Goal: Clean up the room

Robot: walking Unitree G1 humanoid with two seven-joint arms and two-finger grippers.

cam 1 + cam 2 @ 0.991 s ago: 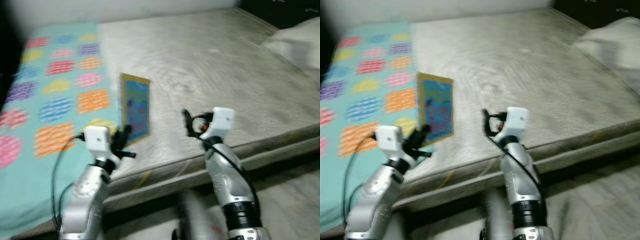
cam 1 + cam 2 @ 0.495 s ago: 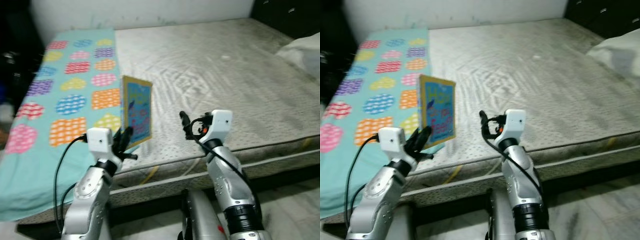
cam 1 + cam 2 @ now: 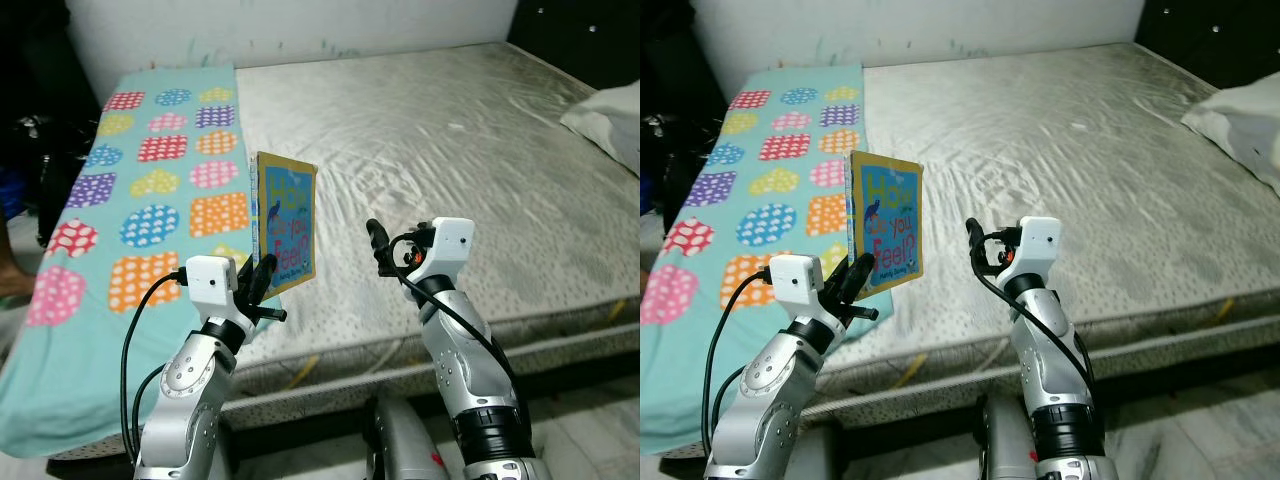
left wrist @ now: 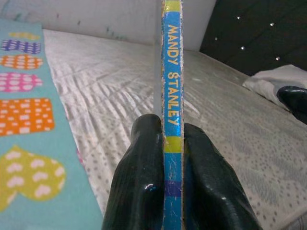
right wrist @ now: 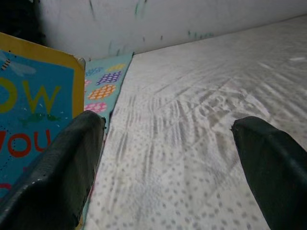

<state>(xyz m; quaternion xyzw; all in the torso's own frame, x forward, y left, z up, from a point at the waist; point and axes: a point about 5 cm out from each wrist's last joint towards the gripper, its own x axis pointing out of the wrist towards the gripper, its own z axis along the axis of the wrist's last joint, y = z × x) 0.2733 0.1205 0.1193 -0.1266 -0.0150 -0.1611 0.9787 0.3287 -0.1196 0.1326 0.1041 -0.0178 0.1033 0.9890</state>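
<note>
My left gripper [image 3: 262, 283] is clamped on the lower part of the book's spine, holding it upright above the bed [image 3: 470, 150] near its front edge. At 3 o'clock from the book, my right gripper [image 3: 385, 243] hovers with fingers spread, holding nothing. The patterned blanket [image 3: 150, 190] lies at 9 o'clock.

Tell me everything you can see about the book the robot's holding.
The book is a thin children's picture book with a blue cover, a yellow border and colourful lettering; its blue spine reads "MANDY STANLEY". It looks like stiff board, with slightly worn edges. It stands upright, shut, lifted clear of the bed, with its cover turned toward the right claw. The left claw pinches the lower part of its spine between both fingers. Nothing else touches it.
</note>
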